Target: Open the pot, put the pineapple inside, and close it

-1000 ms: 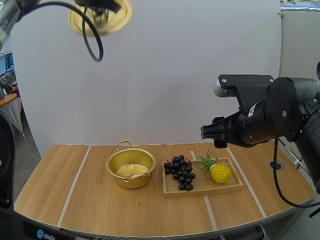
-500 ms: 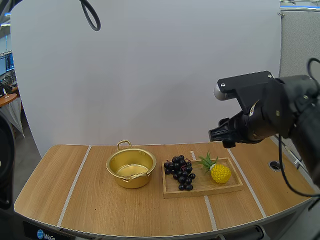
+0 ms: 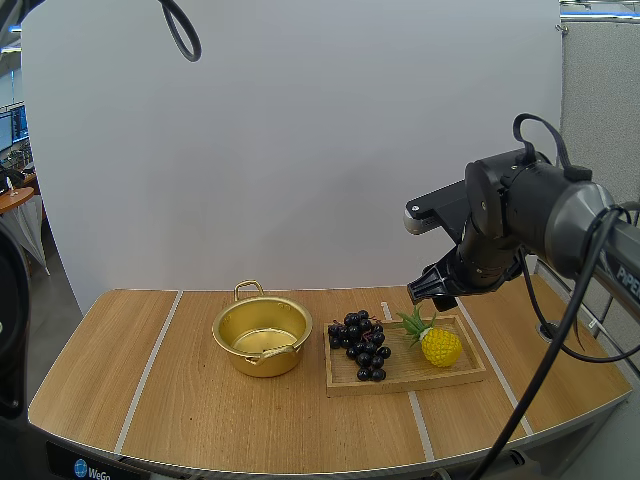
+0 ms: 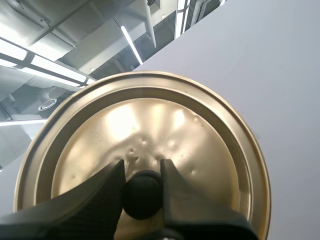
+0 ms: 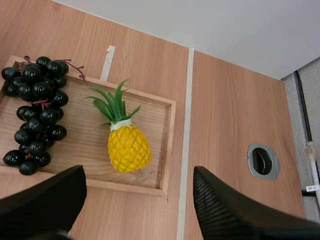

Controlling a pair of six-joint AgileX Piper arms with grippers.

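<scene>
Your right gripper (image 3: 430, 291) hangs at centre right of the high view, arm bowed in from the right edge and wrist tipped down over the pineapple (image 3: 440, 346). From its wrist camera the fingers (image 5: 227, 205) stand wide apart, holding nothing. The pineapple lies on its side at the right end of the wooden tray (image 3: 400, 381), grapes (image 3: 362, 346) beside it. The gold pot (image 3: 262, 361) sits open (no lid on it) left of the tray, on the table (image 3: 150, 400). Your left gripper (image 4: 142, 172) pinches the black knob (image 4: 142, 196) of the gold lid (image 4: 200, 150).
</scene>
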